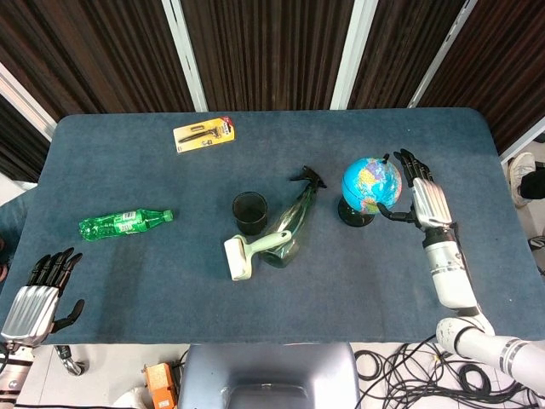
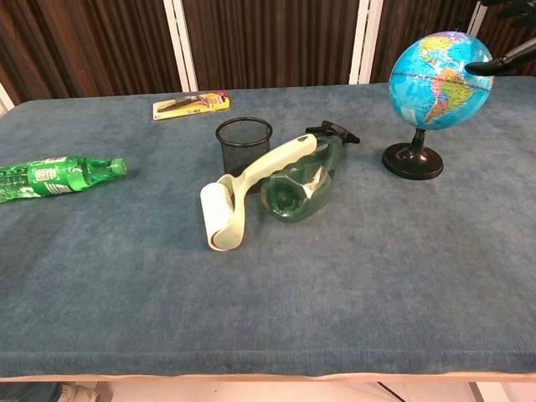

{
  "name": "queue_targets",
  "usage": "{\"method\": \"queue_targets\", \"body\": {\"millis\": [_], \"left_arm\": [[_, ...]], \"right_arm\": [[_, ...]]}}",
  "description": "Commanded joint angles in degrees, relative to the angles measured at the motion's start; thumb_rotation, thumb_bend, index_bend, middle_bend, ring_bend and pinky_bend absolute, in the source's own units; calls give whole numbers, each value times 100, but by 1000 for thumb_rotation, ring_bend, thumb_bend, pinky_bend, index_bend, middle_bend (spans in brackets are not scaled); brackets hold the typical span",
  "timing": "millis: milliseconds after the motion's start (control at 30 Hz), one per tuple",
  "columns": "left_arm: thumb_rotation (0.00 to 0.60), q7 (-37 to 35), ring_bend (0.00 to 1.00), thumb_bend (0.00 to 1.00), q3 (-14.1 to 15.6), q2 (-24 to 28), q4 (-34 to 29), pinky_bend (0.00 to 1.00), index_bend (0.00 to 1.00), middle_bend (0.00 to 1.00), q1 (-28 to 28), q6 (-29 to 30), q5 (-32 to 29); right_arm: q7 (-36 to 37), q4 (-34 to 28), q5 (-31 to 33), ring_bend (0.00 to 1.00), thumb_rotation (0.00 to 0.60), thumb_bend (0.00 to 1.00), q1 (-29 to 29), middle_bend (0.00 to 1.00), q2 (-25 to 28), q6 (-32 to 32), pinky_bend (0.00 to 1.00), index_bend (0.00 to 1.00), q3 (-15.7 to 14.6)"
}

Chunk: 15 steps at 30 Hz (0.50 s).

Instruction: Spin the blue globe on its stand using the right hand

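Observation:
The blue globe [image 1: 371, 183] stands upright on its black stand [image 1: 355, 215] at the table's right; in the chest view the globe [image 2: 440, 78] rises at the top right. My right hand [image 1: 422, 198] is just right of the globe with its fingers apart, holding nothing, its thumb reaching to the globe's side. In the chest view only dark fingertips [image 2: 496, 62] show, at the globe's right edge. My left hand [image 1: 36, 301] hangs off the table's front left corner, fingers spread and nothing in it.
A black mesh cup [image 1: 249, 212], a green spray bottle [image 1: 294, 225] lying down and a cream lint roller [image 1: 248, 252] cluster mid-table, left of the globe. A green plastic bottle [image 1: 124, 223] lies at the left. A yellow carded tool pack [image 1: 203, 134] sits at the back.

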Motion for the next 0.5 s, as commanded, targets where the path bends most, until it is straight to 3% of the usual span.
{"method": "queue_targets", "body": {"millis": [33,500], "left_arm": [[600,-1,0,380,-2,5,-2,0,67,0,0,2,-10],[600,53,0,380,25,8,-34,0,65,0,-13,-45,-24]], "right_arm": [[-39,79,110,0,600,180,62,0,-60,-69,9,0,10],[-52,372,339,0,600,179,59,0,-54,-176,9,0,-46]]}}
